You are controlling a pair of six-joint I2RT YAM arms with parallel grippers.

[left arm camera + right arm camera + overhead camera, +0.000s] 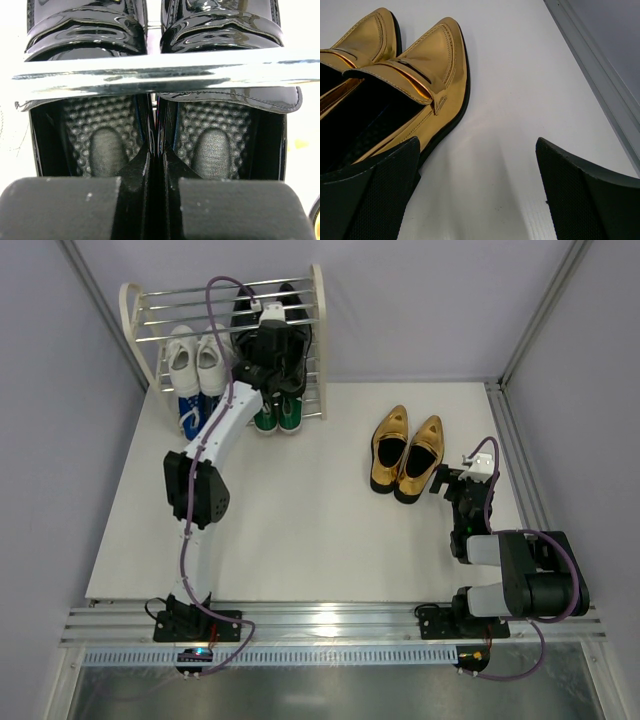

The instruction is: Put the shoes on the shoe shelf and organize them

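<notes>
Left gripper point(156, 187): clenching glossy black loafers' point(85, 30) inner walls on shoe shelf point(132, 315); chrome rod point(160, 75) hiding part of uppers.
Right gripper point(477, 192): gaping, right of shelf; gold shoes' point(432, 55) heels cut off.

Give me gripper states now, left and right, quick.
Left gripper: closed on the black loafers, pinching their adjoining inner sides.
Right gripper: open, empty, beside the gold shoes.

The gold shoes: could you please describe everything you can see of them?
The gold shoes are shiny pointed loafers with strap bands across the vamp, black soles and dark insides. They stand upright side by side on the white table right of the shelf, toes away from the arms. The open right gripper sits at the right shoe's heel; contact is unclear.
</notes>
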